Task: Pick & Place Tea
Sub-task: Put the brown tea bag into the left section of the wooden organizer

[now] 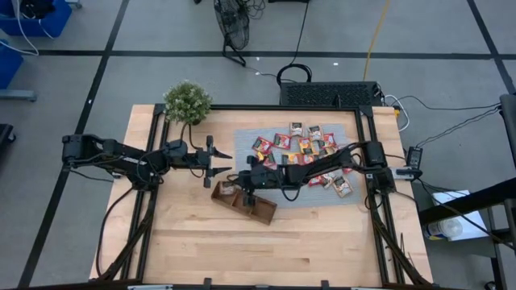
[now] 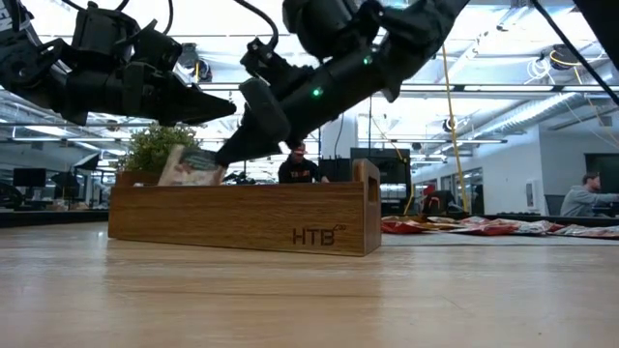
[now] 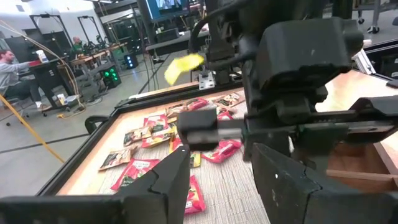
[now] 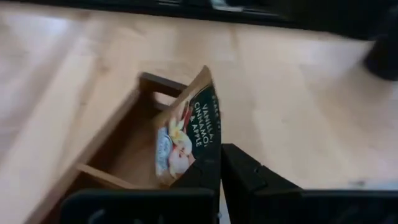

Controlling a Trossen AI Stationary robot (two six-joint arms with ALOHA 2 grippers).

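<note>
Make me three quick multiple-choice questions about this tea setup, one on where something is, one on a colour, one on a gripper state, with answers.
1. Where is the potted plant? A far left corner of the table B inside the tray C on the mat
2. What colour is the mat under the loose tea sachets? A grey B blue C yellow
3. The right gripper is: A wide open B shut on a tea sachet over the wooden tray C out of view

Answers: 1 A, high view shows it there. 2 A, grey weave. 3 B, right wrist view shows jaws pinching it.
</note>
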